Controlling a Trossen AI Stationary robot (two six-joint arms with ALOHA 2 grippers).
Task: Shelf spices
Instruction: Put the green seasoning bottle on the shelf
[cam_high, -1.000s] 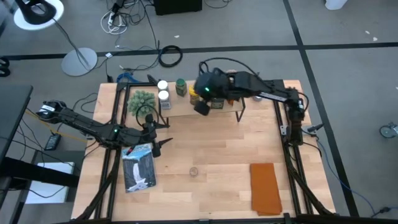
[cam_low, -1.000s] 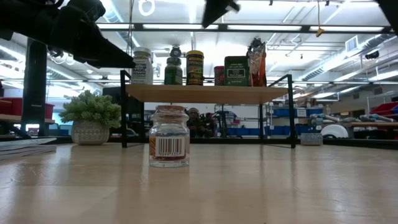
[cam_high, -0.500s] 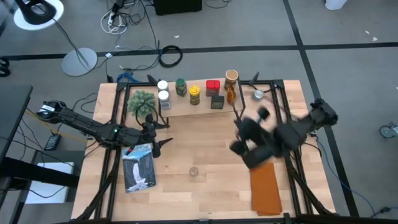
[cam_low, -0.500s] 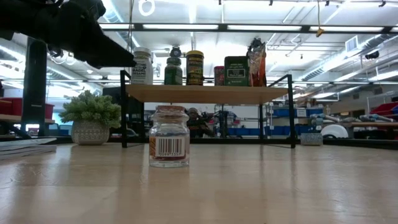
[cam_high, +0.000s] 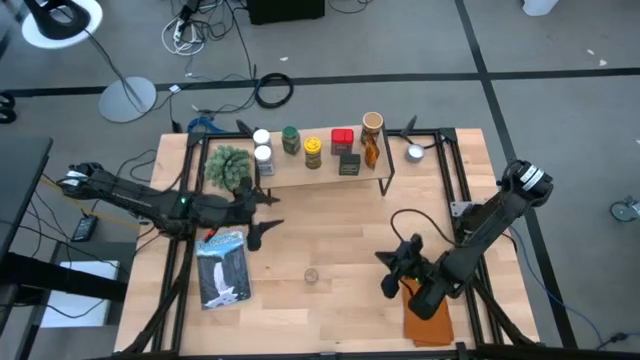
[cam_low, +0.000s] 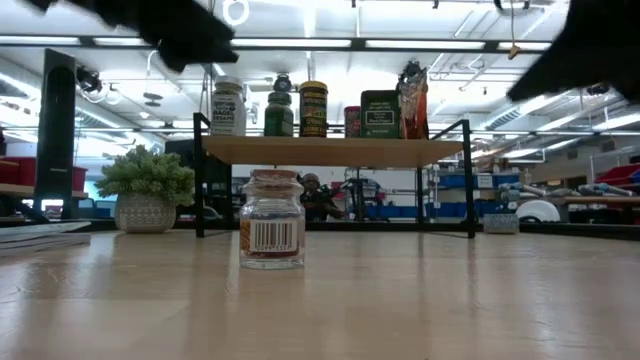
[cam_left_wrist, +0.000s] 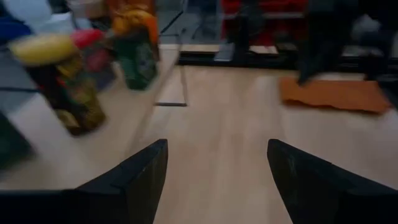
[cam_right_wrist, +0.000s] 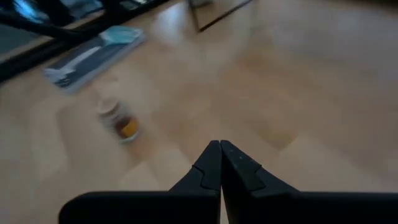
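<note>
The shelf (cam_high: 322, 172) stands at the table's far side, and several spices stand along its plank: white-lidded jars (cam_high: 262, 146), a green-lidded jar (cam_high: 291, 138), a yellow-lidded jar (cam_high: 313, 150), a red tin (cam_high: 342, 138), a black box (cam_high: 348, 165) and a tan cylinder (cam_high: 372, 123). One clear jar (cam_high: 312, 276) (cam_low: 272, 232) stands upright on its base on the table, near the middle. My left gripper (cam_high: 268, 212) (cam_left_wrist: 217, 180) hovers open in front of the shelf's left end. My right gripper (cam_high: 388, 272) (cam_right_wrist: 221, 146) is shut, to the right of the clear jar.
A fuzzy green plant (cam_high: 228, 165) sits by the shelf's left end, a silver cup (cam_high: 415, 152) beyond its right end. A booklet (cam_high: 222, 270) lies near the left edge. An orange cloth (cam_high: 430, 312) lies at the near right, partly under my right arm.
My right arm has swung fast from above the shelf toward the table's near right, ending low beside the orange cloth. My left gripper has risen and edged slightly toward the shelf. The clear jar and the shelved spices have stayed put.
</note>
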